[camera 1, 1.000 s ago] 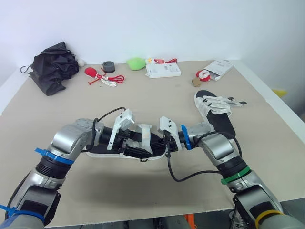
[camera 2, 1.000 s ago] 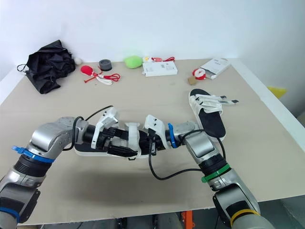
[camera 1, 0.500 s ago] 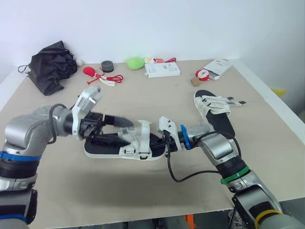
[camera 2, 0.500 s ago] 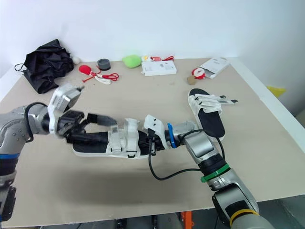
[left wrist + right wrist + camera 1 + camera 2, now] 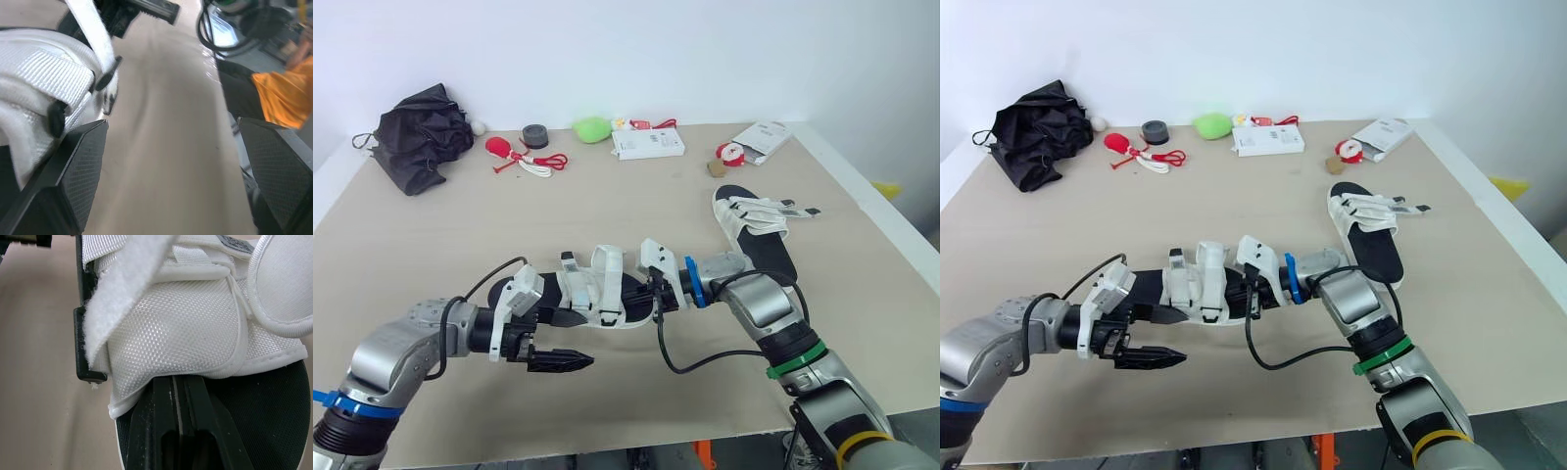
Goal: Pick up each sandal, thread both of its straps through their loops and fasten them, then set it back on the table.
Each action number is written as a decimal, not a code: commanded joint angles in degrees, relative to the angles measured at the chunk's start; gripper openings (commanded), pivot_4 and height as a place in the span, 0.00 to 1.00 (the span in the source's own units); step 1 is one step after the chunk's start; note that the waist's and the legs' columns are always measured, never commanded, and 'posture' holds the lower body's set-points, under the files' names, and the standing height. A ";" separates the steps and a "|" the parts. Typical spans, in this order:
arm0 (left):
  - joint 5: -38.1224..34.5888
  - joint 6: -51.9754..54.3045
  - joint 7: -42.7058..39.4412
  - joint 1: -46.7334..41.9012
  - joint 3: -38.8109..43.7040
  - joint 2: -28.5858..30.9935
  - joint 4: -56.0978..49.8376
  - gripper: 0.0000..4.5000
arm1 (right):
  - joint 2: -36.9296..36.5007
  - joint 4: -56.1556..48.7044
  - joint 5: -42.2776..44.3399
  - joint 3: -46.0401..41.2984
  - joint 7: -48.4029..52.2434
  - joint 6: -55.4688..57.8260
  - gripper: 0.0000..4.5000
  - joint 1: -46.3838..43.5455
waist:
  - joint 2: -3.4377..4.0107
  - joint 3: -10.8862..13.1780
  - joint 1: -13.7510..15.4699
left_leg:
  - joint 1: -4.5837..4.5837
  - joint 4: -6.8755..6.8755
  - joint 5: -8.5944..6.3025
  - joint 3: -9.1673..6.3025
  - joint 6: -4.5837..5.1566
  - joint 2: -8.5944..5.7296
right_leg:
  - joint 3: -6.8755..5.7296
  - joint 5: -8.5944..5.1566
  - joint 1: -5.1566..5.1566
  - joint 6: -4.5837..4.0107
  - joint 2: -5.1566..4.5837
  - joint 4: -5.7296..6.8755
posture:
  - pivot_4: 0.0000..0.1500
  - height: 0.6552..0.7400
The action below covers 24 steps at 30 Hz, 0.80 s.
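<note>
The right gripper (image 5: 654,294) has its jaws pressed together on the end of the near sandal (image 5: 592,294), which lies at the centre of the table (image 5: 431,225). The left gripper (image 5: 576,339) hangs spread and empty just beside it at 7 o'clock. The second sandal (image 5: 754,230) lies at 2 o'clock, and a shut white box (image 5: 648,145) at 12.

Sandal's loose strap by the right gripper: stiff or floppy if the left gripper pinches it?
Likely floppy: the strap is thin fabric and curves loosely rather than standing straight. Its fuzzy face should grip rather than slip.
</note>
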 commanded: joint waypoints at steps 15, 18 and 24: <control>0.70 -3.46 8.69 2.28 0.01 -9.22 2.08 0.98 | 0.35 -0.91 -0.68 1.31 -1.28 1.92 0.00 2.28 | 0.01 -0.01 0.18 | 0.00 0.08 0.02 0.00 0.02 -0.02 | -0.03 0.03 0.05 0.03 -0.04 -0.01 | 1.00 1.00; 0.61 -2.86 9.08 1.42 -0.53 -10.01 2.82 0.98 | 0.45 -0.97 -0.64 1.23 -1.32 2.03 0.00 2.29 | 0.02 -0.01 0.19 | 0.00 0.11 0.02 0.01 0.04 -0.06 | -0.02 0.02 0.07 0.00 -0.10 -0.01 | 1.00 1.00; -2.89 0.46 9.18 -1.25 -0.20 -12.77 3.15 0.98 | 0.34 -1.13 -0.81 1.09 -1.30 2.19 0.00 2.40 | 0.02 -0.01 0.47 | -0.01 0.13 0.13 0.00 0.22 -0.20 | -0.03 0.05 0.11 0.04 -0.25 -0.04 | 1.00 1.00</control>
